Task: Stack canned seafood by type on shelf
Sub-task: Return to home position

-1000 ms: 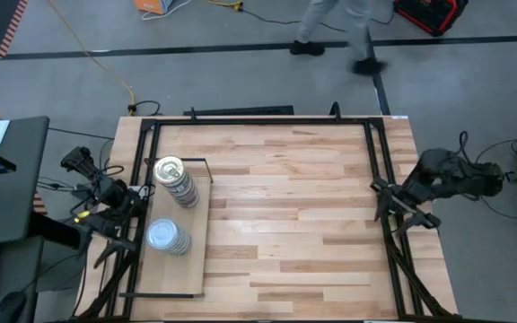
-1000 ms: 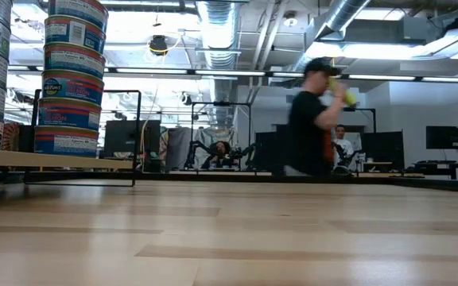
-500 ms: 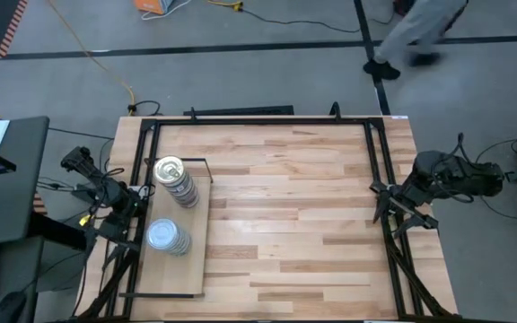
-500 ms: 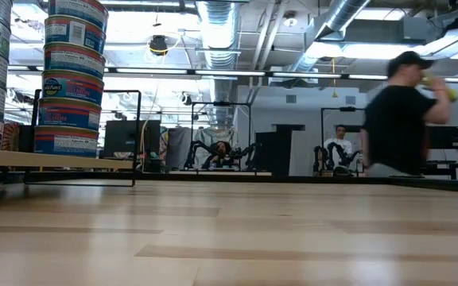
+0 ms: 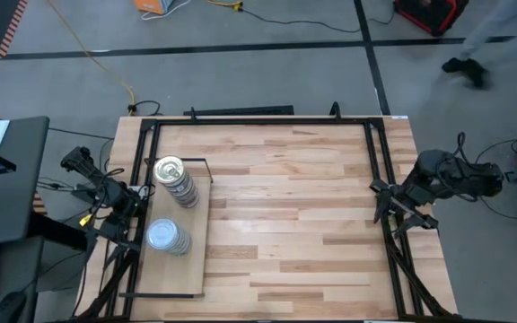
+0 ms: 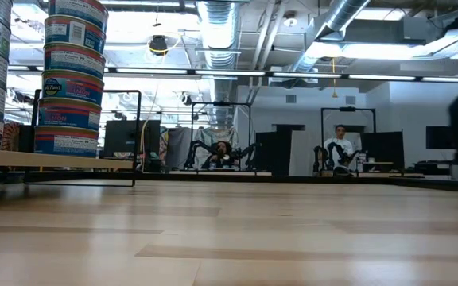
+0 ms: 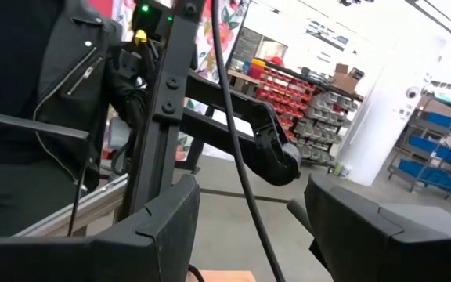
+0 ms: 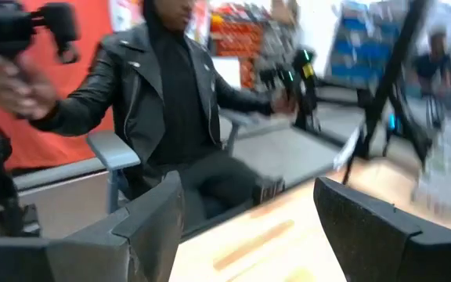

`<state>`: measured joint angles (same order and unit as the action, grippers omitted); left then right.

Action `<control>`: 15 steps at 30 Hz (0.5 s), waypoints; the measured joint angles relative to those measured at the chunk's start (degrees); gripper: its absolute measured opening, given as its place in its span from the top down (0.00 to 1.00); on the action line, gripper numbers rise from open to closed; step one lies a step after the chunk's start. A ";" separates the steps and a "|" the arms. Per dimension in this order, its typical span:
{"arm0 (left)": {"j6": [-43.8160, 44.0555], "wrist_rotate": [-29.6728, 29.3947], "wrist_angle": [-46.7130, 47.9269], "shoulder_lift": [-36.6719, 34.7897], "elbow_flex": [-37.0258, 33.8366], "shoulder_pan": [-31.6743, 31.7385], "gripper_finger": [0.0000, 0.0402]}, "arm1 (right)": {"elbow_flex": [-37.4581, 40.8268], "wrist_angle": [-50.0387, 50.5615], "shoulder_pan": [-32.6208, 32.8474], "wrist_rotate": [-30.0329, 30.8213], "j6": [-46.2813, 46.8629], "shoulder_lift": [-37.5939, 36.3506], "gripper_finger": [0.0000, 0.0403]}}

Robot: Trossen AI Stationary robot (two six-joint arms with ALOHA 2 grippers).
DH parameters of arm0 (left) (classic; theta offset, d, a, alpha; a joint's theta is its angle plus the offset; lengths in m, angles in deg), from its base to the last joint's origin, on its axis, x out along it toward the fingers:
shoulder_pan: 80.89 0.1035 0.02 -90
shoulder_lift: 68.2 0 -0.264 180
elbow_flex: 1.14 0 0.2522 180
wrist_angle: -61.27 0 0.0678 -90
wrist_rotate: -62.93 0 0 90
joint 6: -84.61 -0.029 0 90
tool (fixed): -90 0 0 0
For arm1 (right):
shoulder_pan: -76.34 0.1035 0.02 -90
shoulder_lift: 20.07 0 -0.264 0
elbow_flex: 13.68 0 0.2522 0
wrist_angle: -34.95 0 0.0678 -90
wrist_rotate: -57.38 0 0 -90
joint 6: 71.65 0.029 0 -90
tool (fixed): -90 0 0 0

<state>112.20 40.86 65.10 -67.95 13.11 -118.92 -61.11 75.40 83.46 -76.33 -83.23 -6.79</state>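
Tins staying stacked on shelf; we are parking left claw beside shelf, right claw well apart, both released; sorting looking done.

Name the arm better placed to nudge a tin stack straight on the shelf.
Left. The left tool sits at the tabletop's left edge, right beside the shelf and both tin stacks; the right tool waits at the opposite edge.

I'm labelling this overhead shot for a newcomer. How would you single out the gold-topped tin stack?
On the left side of the wooden table lies the pale shelf. Two tin stacks stand on it; the gold-topped stack is the upper one in the high view, its neighbour silvery-topped.
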 joint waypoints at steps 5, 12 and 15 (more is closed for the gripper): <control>-3.43 2.46 -0.07 0.00 0.01 0.01 0.45 | 5.42 -5.68 0.00 -2.18 -3.56 0.09 0.23; -5.43 2.74 -0.05 0.00 0.01 -0.01 0.45 | 11.75 -15.25 0.00 -2.92 2.05 -0.20 0.23; -6.63 2.76 -0.04 0.00 -0.01 -0.01 0.45 | 13.86 -16.81 -0.01 -3.96 2.53 -1.62 0.23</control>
<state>105.57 43.62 65.06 -67.95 13.10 -118.93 -47.25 58.59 83.44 -80.30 -80.70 -8.42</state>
